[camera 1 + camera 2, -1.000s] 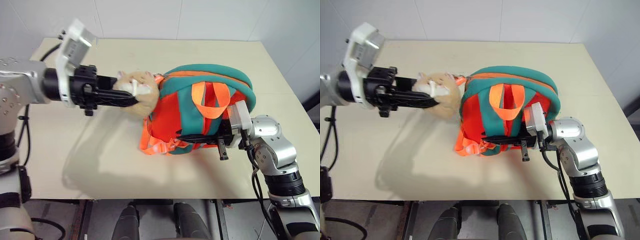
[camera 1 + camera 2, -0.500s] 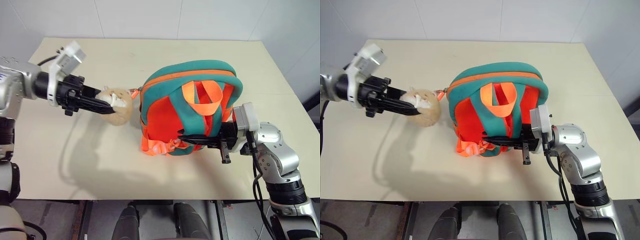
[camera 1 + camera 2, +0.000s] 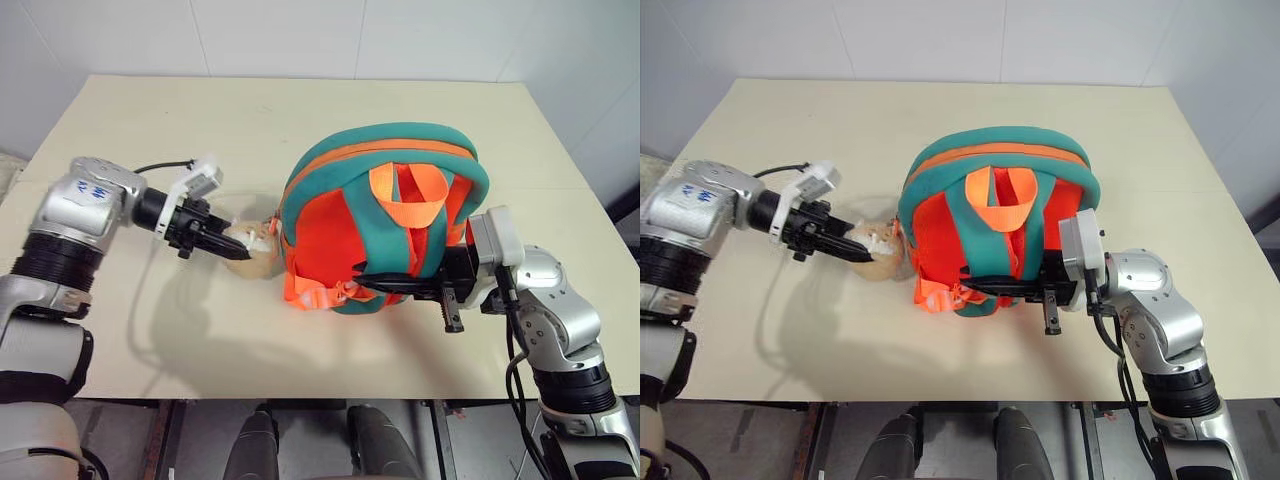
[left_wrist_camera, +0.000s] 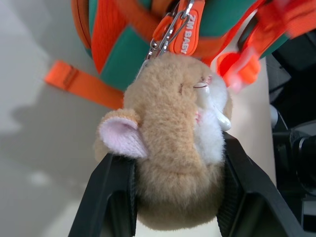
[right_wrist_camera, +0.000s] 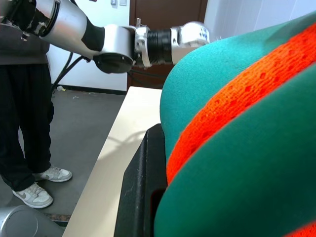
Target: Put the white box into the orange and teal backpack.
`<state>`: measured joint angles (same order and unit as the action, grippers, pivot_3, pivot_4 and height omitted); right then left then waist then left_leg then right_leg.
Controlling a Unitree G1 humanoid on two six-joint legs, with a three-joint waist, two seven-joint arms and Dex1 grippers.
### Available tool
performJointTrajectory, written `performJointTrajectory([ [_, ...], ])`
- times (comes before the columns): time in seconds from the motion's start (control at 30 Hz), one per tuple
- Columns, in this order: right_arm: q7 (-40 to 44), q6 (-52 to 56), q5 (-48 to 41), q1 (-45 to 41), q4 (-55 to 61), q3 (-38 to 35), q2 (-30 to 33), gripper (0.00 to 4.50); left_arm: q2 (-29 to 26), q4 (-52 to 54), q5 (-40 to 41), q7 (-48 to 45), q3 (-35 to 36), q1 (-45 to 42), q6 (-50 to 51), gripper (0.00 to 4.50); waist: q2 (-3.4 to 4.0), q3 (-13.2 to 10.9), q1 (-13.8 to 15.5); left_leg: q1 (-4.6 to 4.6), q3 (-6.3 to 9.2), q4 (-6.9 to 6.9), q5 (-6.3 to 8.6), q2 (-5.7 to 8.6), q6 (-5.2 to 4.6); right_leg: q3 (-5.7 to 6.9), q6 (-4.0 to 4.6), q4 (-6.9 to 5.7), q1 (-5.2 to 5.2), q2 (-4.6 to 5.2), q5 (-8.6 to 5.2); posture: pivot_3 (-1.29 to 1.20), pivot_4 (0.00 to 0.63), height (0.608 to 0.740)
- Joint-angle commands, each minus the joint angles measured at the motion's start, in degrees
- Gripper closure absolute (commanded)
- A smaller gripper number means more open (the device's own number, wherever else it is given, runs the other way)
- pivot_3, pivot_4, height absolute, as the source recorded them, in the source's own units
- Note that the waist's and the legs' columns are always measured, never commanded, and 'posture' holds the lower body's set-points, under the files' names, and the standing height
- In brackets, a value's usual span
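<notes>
Backpack stands upright mid-table, strap side facing robot. Left gripper, just left of backpack's lower edge, clamps fingers on hamster charm low by tabletop. Right gripper at backpack's lower right front, fingers pinched together on teal shoulder strap. White box not spotted; judging it already inside or off-camera. Advice for this step: steady pack by strap, ease charm without jerking clip, keep pack upright. Readable writing: "ZM BABY" on orange zip tag above charm.
</notes>
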<state>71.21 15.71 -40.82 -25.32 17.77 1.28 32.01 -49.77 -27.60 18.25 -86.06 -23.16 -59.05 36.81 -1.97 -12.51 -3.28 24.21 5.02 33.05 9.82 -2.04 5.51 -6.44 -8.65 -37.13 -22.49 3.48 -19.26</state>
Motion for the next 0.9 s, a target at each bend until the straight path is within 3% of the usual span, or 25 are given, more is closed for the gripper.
performJointTrajectory([
  [0.03, -0.31, -0.05, -0.49, -0.83, 1.60, -0.69, 0.11, 4.50, 1.15, -1.60, -3.46, -3.58, -1.14, 1.33, -2.59, 2.97, 0.00, 0.00, 0.06, 0.00, 0.00, 0.00, 0.00, 0.00, 0.00, 0.00, 0.00, -0.01, 0.00, 0.00, 0.00, 0.00, 0.150, 0.740],
  [0.17, -0.32, 0.37, 0.22, -1.29, 1.28, -0.45, 0.43, 4.50, 2.74, -3.95, -6.26, -2.47, -1.43, 1.96, -5.24, 2.97, -0.01, 0.00, 0.09, 0.00, 0.00, 0.04, 0.00, 0.01, 0.00, 0.00, -0.01, -0.01, 0.02, 0.00, 0.00, 0.00, 0.150, 0.740],
  [0.33, -1.38, 1.64, 1.44, -2.06, 1.67, -0.73, 1.88, 4.50, 4.30, -3.66, -4.05, -0.30, 4.24, 1.60, -6.69, 2.97, -0.01, 0.00, 0.14, 0.00, 0.01, 0.09, 0.00, 0.01, 0.00, 0.00, -0.01, -0.07, 0.03, 0.00, 0.01, 0.00, 0.150, 0.740],
  [0.5, -1.97, 6.19, 1.68, -1.94, 3.06, -0.84, 6.12, 4.50, 3.03, 1.01, -1.10, -0.01, 10.99, 3.20, -6.32, 1.31, -0.01, 0.00, 0.22, 0.01, 0.01, 0.08, 0.00, 0.01, 0.00, 0.01, -0.01, -0.08, 0.00, 0.01, 0.00, 0.00, 0.150, 0.740],
  [0.63, -2.80, 7.72, 1.07, -1.62, 3.72, -2.34, 7.82, 3.17, 1.54, 5.03, -0.10, 1.07, 14.95, 6.22, -5.24, 0.02, -0.01, 0.00, 0.19, 0.01, 0.02, 0.07, 0.00, 0.01, 0.00, 0.00, -0.01, -0.07, 0.01, 0.01, 0.00, 0.00, 0.150, 0.740],
  [0.73, -4.70, 8.94, 0.75, -1.13, 4.43, -4.98, 9.39, 2.12, 1.81, 10.15, 2.77, 6.32, 23.00, 11.14, -7.82, 0.00, 0.00, 0.00, 0.05, 0.00, 0.01, 0.07, 0.00, 0.01, 0.00, -0.01, -0.01, -0.08, 0.01, 0.02, 0.00, 0.00, 0.150, 0.740],
  [0.9, -5.94, 10.50, 0.93, 1.94, 3.87, -10.88, 14.19, 0.40, 1.62, 12.55, 5.90, 7.54, 31.62, 18.39, -15.28, 0.00, -0.01, 0.00, 0.50, 0.00, 0.04, 0.11, 0.00, 0.00, 0.00, 0.03, 0.00, -0.10, 0.02, 0.03, 0.00, 0.00, 0.150, 0.740],
])
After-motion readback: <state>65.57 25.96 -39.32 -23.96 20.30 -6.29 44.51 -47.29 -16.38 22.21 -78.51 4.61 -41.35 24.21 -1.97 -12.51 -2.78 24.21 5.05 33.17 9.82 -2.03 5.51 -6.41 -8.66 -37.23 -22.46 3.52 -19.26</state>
